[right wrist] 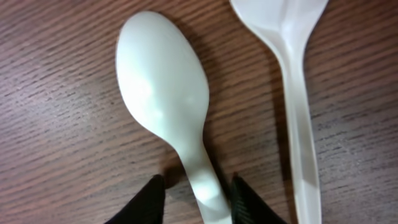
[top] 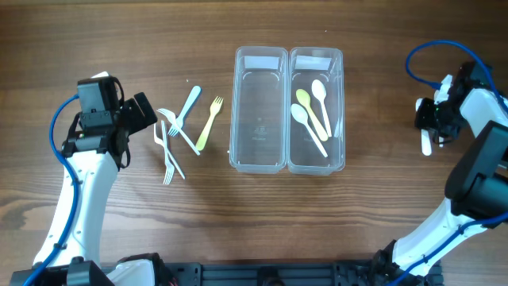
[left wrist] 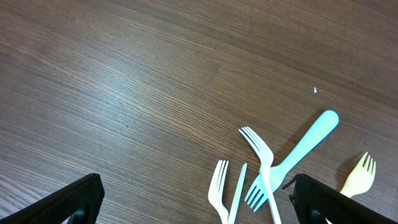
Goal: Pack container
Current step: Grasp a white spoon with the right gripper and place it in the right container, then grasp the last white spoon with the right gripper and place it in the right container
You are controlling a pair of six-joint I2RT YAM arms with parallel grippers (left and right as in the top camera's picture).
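Two clear containers stand side by side mid-table: the left one (top: pixel 259 155) is empty, the right one (top: pixel 340 103) holds white and yellow spoons (top: pixel 309 111). My right gripper (top: pixel 429 125) is down at the table; its fingers (right wrist: pixel 196 194) straddle the handle of a white spoon (right wrist: pixel 163 81) with a small gap on the left side. A second white utensil (right wrist: pixel 297 118) lies beside it. My left gripper (top: pixel 148 112) is open and empty (left wrist: pixel 196 200) just left of the forks: blue (left wrist: pixel 305 146), yellow (left wrist: pixel 360 174) and white (left wrist: pixel 217 186).
The forks lie in a loose, partly crossed pile (top: pixel 181 131) left of the containers. The white spoon (top: pixel 427 144) lies near the table's right side. Blue cables loop off both arms.
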